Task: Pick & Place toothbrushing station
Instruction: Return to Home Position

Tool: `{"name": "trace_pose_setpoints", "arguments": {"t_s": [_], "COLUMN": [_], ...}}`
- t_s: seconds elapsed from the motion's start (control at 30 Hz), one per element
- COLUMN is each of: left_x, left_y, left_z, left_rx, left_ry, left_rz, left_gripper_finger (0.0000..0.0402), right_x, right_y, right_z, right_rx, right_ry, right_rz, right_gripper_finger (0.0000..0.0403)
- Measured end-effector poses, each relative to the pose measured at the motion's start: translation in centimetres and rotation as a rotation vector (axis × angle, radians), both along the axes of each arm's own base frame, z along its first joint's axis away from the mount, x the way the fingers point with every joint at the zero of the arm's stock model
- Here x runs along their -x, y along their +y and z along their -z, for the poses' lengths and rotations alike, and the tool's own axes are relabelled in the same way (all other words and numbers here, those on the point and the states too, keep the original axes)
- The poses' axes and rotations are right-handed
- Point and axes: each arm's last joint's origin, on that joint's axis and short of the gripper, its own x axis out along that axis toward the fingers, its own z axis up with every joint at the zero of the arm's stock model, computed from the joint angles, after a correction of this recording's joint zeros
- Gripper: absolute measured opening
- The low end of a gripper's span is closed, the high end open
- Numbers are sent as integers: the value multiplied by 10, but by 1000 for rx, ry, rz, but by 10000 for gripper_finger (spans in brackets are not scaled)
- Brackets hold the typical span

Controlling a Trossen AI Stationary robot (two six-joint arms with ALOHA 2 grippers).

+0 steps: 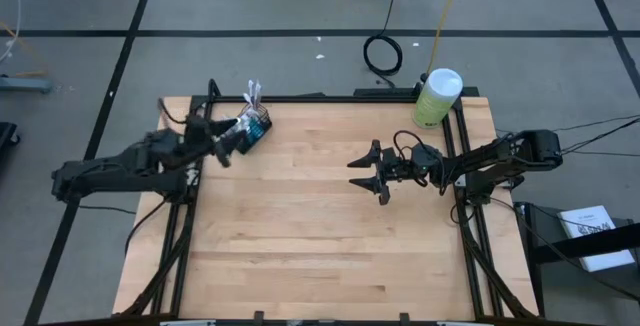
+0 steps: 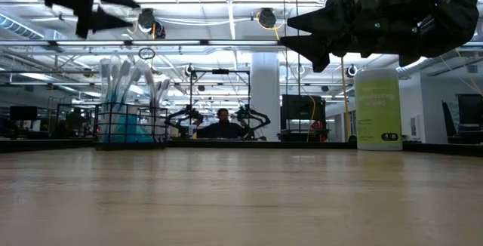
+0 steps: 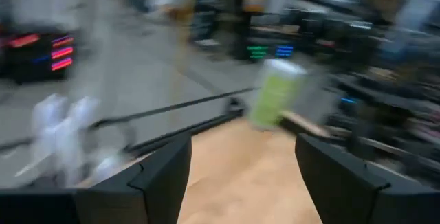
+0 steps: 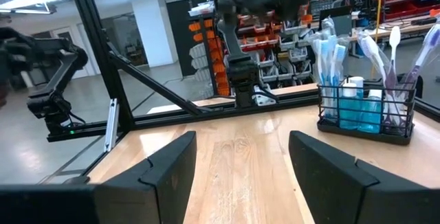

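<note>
No legible text; perhaps pale lettering on the green canister (image 2: 377, 109), unreadable.

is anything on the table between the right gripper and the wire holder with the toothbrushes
Nothing visible. Only bare table lies between the right gripper and the wire holder with its toothbrushes. The left gripper hangs beside the holder, and the green canister stands at the back right corner, off that line.

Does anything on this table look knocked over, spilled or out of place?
Nothing stands out. The wire organizer sits upright near the far left corner with the toothbrushes standing inside. The green canister is upright at the far right corner. The left gripper and right gripper hover open, empty.
</note>
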Motion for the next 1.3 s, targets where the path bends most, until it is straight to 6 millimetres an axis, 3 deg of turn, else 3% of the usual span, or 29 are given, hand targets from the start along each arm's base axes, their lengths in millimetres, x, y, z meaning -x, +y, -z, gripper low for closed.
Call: {"name": "trace_pose_setpoints", "arguments": {"t_s": [0.17,0.27,0.5,0.67,0.8,0.9,1.07,1.3], "left_x": [21,43,75,61,39,29,22,19], "left_y": [-12,-17,-20,-21,-22,-24,-26,-32], "left_z": [-29,-41,-22,18,36,59,73,78], "left_rx": [-185,-240,-242,-224,-245,-278,-289,-334], "left_ry": [61,132,80,102,-12,-27,-64,-93], "left_rz": [324,389,330,442,555,614,586,601], "left_gripper_finger": [269,269,269,269,269,269,269,269], "right_x": [0,3,23,43,65,84,107,119], "right_y": [2,3,-11,-20,-19,-19,-13,-11], "right_z": [0,-4,-25,-34,-23,-15,-14,-12], "right_rx": [-66,-86,-70,-83,-52,-16,22,44], "right_ry": [10,6,18,40,0,-43,-134,-102], "right_rz": [-79,-154,-364,-342,-101,69,126,143], "right_gripper_finger": [224,224,224,224,224,224,224,224]}}
